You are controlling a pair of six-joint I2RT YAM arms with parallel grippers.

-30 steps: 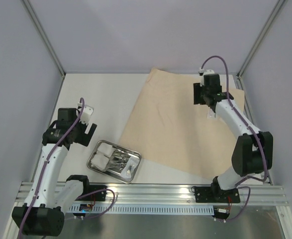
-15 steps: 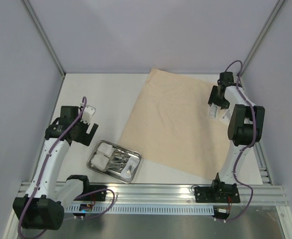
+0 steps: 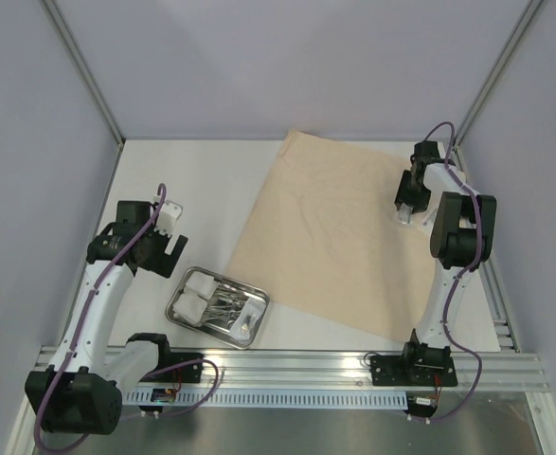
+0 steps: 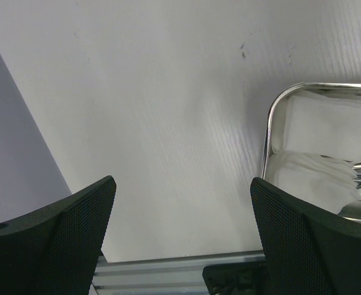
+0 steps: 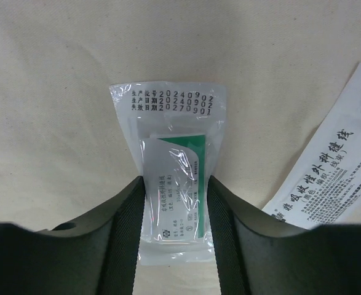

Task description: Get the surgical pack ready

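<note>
The steel tray [image 4: 272, 132] runs off the left wrist view's right edge.

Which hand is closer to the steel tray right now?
Left. The left hand hovers just beyond the steel tray, up-left of it; the right hand is across the table over the tan wrap.

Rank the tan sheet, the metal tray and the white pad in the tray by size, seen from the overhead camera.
1. tan sheet
2. metal tray
3. white pad
</note>
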